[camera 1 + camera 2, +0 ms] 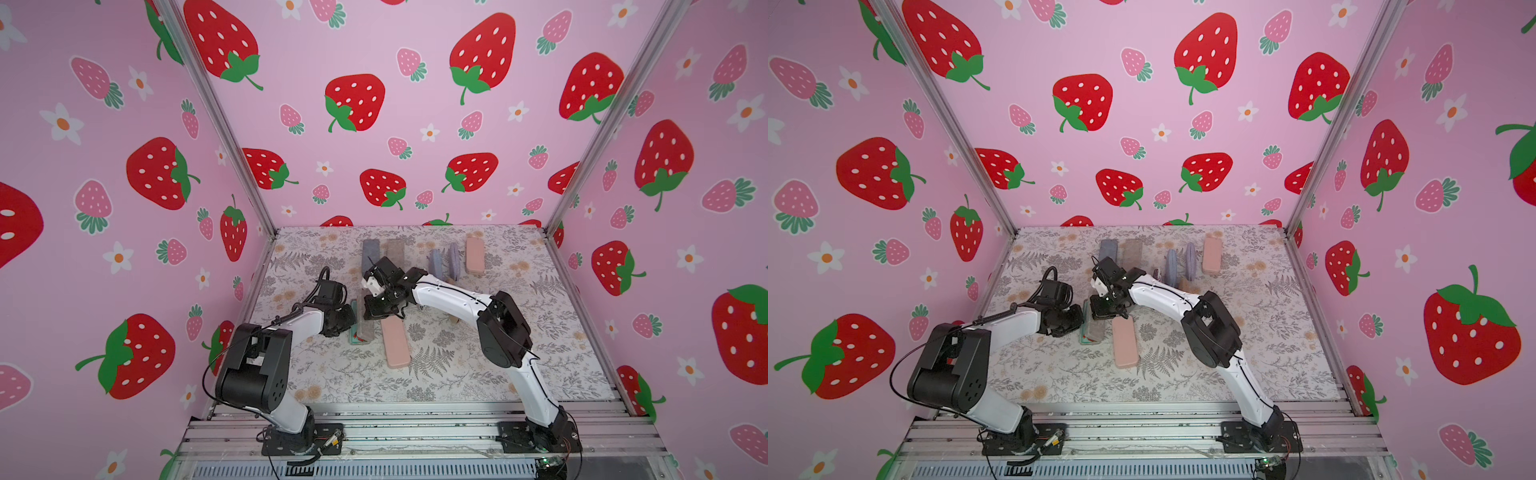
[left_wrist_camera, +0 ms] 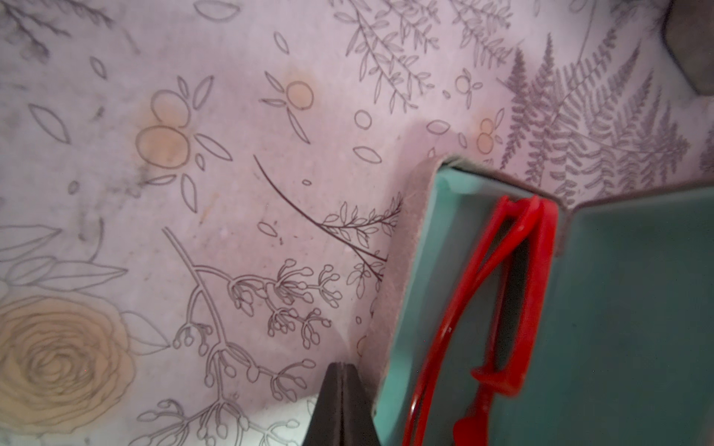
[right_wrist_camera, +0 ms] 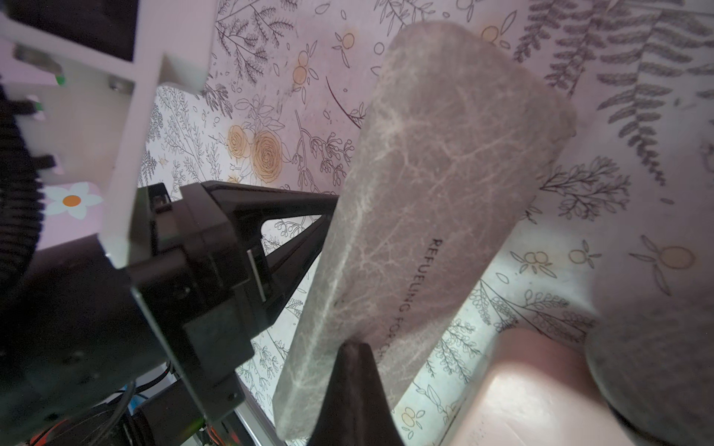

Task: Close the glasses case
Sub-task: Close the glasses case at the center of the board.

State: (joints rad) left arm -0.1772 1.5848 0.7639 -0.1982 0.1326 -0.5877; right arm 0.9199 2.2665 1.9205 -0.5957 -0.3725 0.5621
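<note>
Two tools meet at the grey glasses case [image 1: 365,330], which lies on the floral table [image 1: 457,374] just left of centre in both top views, with a pink case [image 1: 395,347] just beside it on the right. The left tool [image 2: 342,405], jaws pressed together and empty, sits beside the case's rim, and red glasses [image 2: 517,293] lie in the teal interior. The right tool [image 3: 357,370], likewise closed on nothing, sits against the outer face of the half-raised lid [image 3: 425,193].

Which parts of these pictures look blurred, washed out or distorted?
Left wrist view: the red plastic glasses are smeared. Right wrist view: the grey felt-like case lid is sharp enough to read its print, the pink oblong case is soft and washed out. Both top views: the strawberry-patterned walls fan outward.
</note>
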